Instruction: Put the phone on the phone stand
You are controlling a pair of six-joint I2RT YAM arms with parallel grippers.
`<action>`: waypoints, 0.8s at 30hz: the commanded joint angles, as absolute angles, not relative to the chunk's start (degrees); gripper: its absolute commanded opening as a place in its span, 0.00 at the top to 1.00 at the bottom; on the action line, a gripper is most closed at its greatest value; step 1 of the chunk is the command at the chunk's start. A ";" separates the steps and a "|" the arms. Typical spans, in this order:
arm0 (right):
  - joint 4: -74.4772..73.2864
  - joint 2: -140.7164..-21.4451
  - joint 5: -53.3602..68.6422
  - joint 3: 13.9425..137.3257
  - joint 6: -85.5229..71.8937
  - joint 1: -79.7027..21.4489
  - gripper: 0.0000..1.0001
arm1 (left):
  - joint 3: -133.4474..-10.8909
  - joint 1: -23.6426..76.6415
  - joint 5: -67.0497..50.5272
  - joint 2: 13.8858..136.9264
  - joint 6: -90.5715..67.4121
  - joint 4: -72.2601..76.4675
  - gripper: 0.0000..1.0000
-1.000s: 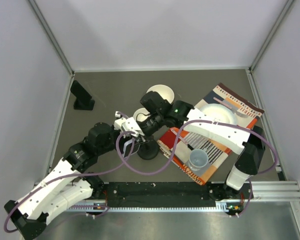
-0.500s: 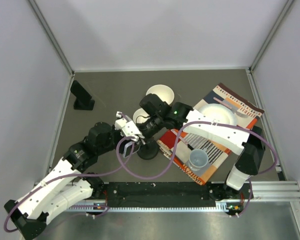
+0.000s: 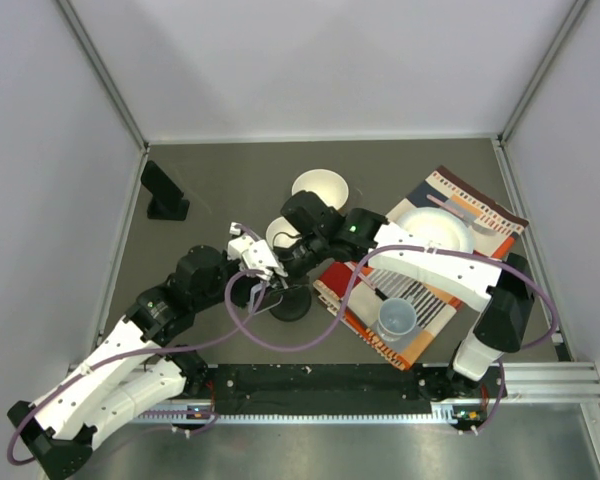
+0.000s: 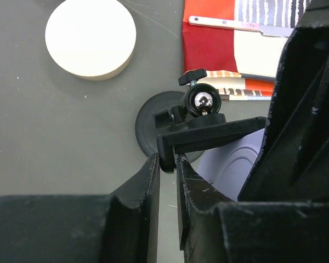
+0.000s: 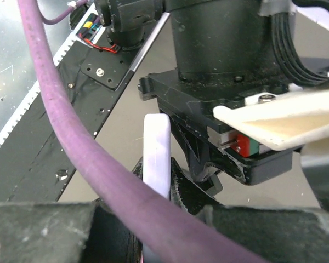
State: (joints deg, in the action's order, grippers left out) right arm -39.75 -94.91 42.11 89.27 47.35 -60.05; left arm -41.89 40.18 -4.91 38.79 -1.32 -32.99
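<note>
The phone stand has a round black base (image 3: 292, 304), a shiny ball joint (image 4: 202, 101) and a black cradle plate (image 4: 214, 136). My left gripper (image 4: 168, 164) is shut on the edge of that plate; in the top view it (image 3: 257, 272) sits just left of the base. The pale lavender phone (image 5: 157, 150) stands on edge between the fingers of my right gripper (image 5: 157, 183), which is shut on it. The phone also shows in the left wrist view (image 4: 230, 167), just below the cradle plate. In the top view the right gripper (image 3: 273, 270) meets the left one and the phone is mostly hidden.
A white bowl (image 3: 320, 187) and a smaller white dish (image 3: 279, 231) lie behind the grippers. A striped placemat (image 3: 435, 275) on the right carries a white plate (image 3: 435, 228) and a clear cup (image 3: 397, 318). A black upright object (image 3: 163, 190) stands at the back left.
Both grippers, with the phone and the stand, are about where they were. The stand's base is still in about the same place.
</note>
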 commanded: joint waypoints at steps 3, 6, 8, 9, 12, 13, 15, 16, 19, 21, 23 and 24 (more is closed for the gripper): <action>-49.12 -96.41 27.88 95.09 30.52 -59.33 1.00 | -45.96 40.78 4.74 37.70 -1.57 -33.13 1.00; -49.22 -96.50 25.59 95.01 24.36 -59.50 1.00 | -47.02 40.78 7.90 37.79 -2.98 -33.84 1.00; -50.01 -96.42 22.69 94.31 20.51 -60.29 1.00 | -47.46 40.78 9.22 37.79 -3.42 -34.10 1.00; -50.10 -96.24 19.72 93.96 19.00 -60.38 1.00 | -47.55 40.78 10.79 37.62 -4.30 -34.36 1.00; -52.02 -96.15 13.83 93.60 13.81 -60.99 1.00 | -47.37 40.69 13.08 36.48 -5.36 -34.36 1.00; -53.60 -96.33 11.45 93.43 13.19 -61.69 1.00 | -47.29 40.69 13.88 36.21 -5.71 -34.45 1.00; -54.23 -95.89 4.79 92.64 10.47 -63.01 1.00 | -47.29 40.78 16.33 35.25 -7.02 -34.71 1.00; -54.05 -94.84 2.31 92.20 8.72 -63.10 1.00 | -47.29 40.78 17.22 34.90 -7.73 -34.80 1.00; -53.79 -92.56 -5.34 91.49 2.65 -63.19 1.00 | -46.76 40.78 18.54 33.67 -10.19 -35.07 1.00; -54.14 -91.94 -11.40 91.76 0.36 -63.45 1.00 | -45.53 40.78 20.90 32.52 -13.44 -34.98 1.00; -54.75 -91.58 -17.36 91.32 -2.10 -63.63 1.00 | -44.83 40.78 26.26 31.56 -17.64 -35.59 1.00; -54.93 -91.67 -19.49 91.14 -2.54 -63.63 1.00 | -44.91 40.78 27.67 31.38 -18.80 -36.20 1.00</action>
State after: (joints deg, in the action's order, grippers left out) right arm -40.05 -95.04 7.49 92.64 9.69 -66.81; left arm -43.38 41.80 9.23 36.53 -14.09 -36.93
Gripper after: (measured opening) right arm 0.139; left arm 0.163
